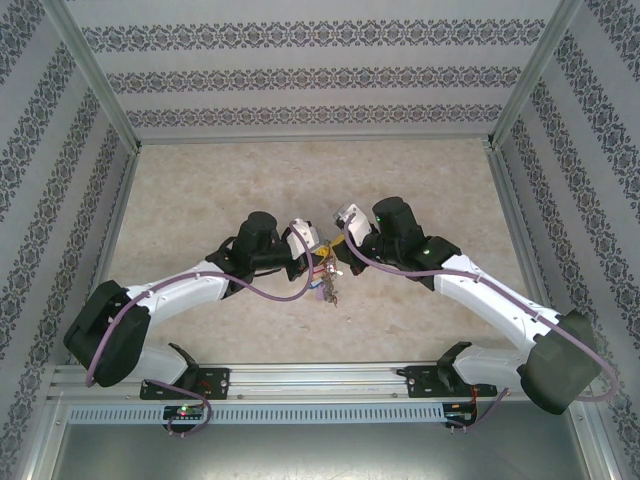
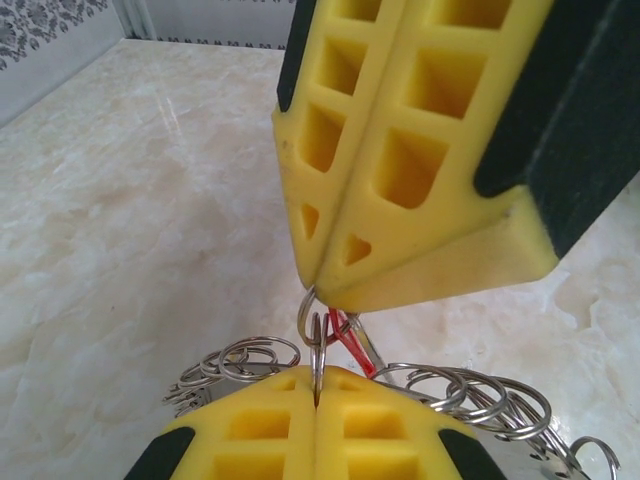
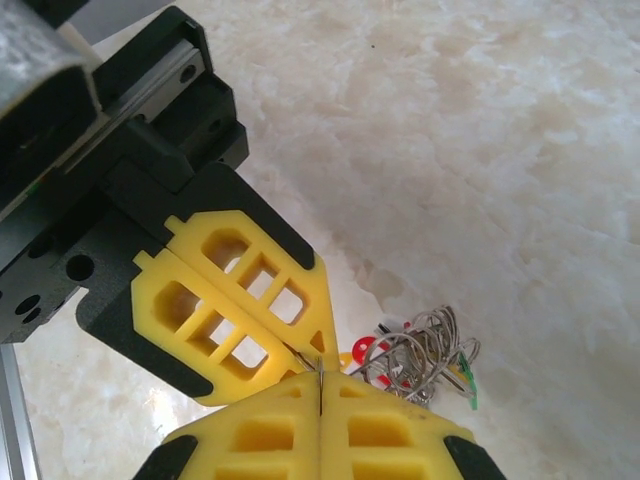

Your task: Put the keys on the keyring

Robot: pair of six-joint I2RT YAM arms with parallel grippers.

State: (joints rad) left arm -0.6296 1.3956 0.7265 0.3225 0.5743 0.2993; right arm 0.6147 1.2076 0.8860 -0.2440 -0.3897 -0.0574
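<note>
The keyring (image 1: 328, 282) hangs over the middle of the counter (image 1: 200, 190), right where my two arms meet. A small loop (image 2: 313, 328) beside a red tag (image 2: 350, 350) stands between both sets of fingers. My left fingers (image 2: 260, 430) are squeezed tight on its bottom. My right fingers (image 2: 400, 170) pinch its top. I think this keeps it steady for threading. The left wrist view shows that pinch up close. The right wrist view shows the bunch's green tag (image 3: 470, 392) instead. I cannot tell if the loop belongs to a key.
</note>
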